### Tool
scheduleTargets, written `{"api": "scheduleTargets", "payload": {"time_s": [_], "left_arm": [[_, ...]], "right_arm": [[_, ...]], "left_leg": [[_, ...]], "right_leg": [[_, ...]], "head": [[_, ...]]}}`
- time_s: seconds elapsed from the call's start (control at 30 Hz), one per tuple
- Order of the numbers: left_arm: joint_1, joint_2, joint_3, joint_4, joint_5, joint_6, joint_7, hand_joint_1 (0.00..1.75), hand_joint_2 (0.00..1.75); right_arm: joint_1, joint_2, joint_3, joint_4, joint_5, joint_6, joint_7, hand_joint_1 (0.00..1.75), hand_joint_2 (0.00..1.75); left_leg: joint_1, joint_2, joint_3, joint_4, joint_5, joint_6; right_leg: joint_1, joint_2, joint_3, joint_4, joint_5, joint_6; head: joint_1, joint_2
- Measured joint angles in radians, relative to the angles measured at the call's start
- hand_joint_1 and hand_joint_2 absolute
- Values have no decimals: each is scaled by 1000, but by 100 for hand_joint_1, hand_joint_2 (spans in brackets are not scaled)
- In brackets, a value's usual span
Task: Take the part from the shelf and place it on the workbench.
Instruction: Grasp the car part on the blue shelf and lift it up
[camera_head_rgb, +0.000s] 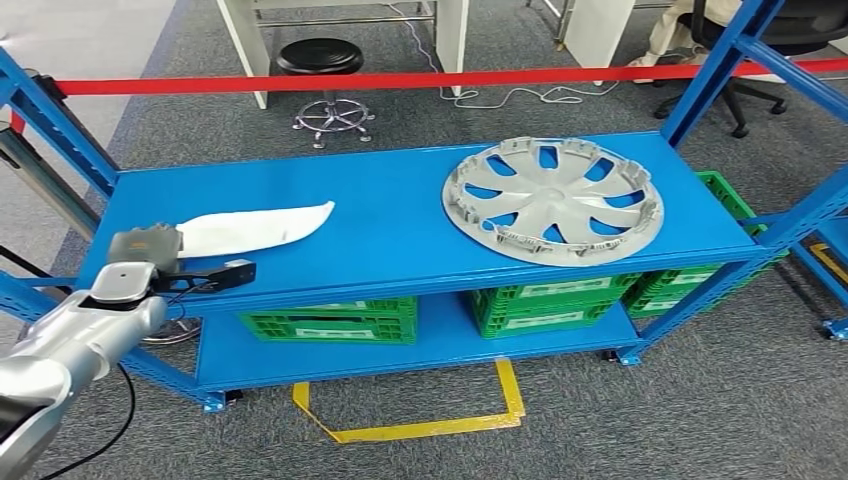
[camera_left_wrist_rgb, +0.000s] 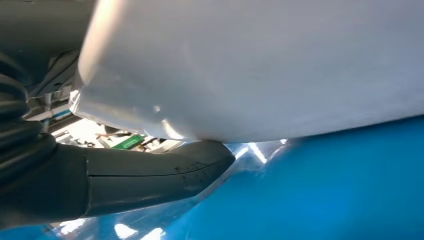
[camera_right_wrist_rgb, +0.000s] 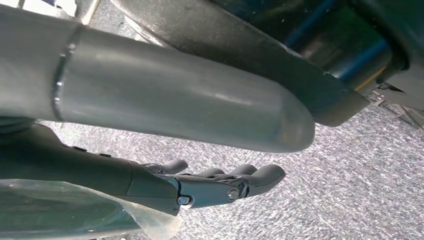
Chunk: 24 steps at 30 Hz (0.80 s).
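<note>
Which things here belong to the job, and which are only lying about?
Job: white part on the blue shelf; left robot hand at its near end.
Lying about: silver wheel cover, green crates, black stool, red tape.

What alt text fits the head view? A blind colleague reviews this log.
The robot's left hand is at the near end of a long white part on a blue shelf. A silver hubcap lies to its right, with green crates beneath.
</note>
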Motion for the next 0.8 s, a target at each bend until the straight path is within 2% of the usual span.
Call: {"api": "scheduleTargets", "payload": {"time_s": [0.33,0.43,0.5,0.53,0.63,0.7,0.73,0.8], "left_arm": [[29,-9,45,0,20,115,-58,175,175],[40,-16,70,0,63,152,-112,175,175],[55,-26,97,-4,127,200,-196,175,175],[67,-34,116,-11,183,236,-268,175,175],[130,-86,208,-78,454,344,-565,175,175],[209,-133,264,-208,661,346,-705,175,175],[262,-155,277,-303,747,332,-728,175,175],[365,-191,279,-502,866,298,-716,175,175]], "right_arm": [[0,0,-8,0,-1,-3,1,0,0],[0,0,-13,0,-1,-3,2,0,0],[0,0,-16,0,-2,-3,1,0,0],[0,0,-17,0,-2,-3,1,0,0],[2,0,-22,0,-8,-5,-2,0,0],[2,1,-28,0,-14,-9,0,0,0],[4,1,-33,0,-16,-11,3,0,0],[9,2,-41,0,-20,-15,8,0,0]], "left_leg": [[0,0,0,0,0,0],[0,0,0,0,0,0],[0,0,0,0,0,0],[0,0,0,0,0,0],[-1,0,-1,1,0,0],[-2,0,-1,1,-1,0],[-3,1,-2,1,-1,1],[-3,2,-3,0,-2,1]], "right_leg": [[0,0,0,0,0,0],[0,0,-1,0,0,0],[0,0,-1,0,0,0],[0,1,-1,0,0,0],[-1,0,-2,0,0,0],[-2,2,-2,0,0,0],[-3,3,-3,0,0,0],[-3,4,-4,0,0,0]], "head": [[0,0],[0,0],[0,0],[0,0],[0,0],[0,0],[0,0],[0,0]]}}
